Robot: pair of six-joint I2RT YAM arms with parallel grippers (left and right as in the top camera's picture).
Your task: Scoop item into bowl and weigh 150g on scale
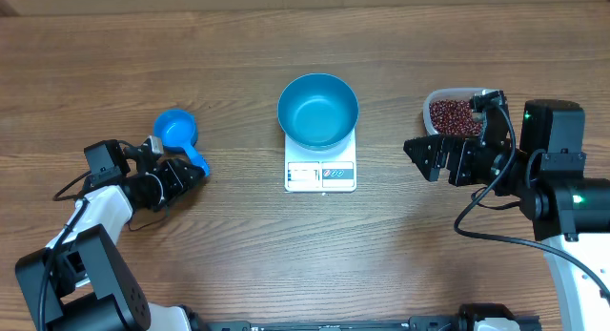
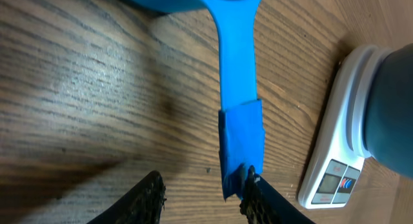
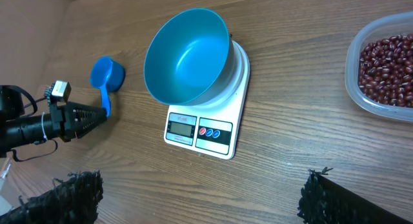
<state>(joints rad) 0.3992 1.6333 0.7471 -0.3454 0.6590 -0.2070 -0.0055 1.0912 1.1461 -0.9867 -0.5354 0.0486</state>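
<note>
The blue bowl is seen sitting empty on the scale, with the display strip left uncovered at the front. The beans are kept in a clear tub to the right of the scale. Left of the scale, the scoop is laid flat on the table. Its taped handle is straddled by the left gripper, jaws half apart, one finger touching the tape and the other clear. Right of the scale, beside the tub, the right gripper is held spread wide.
</note>
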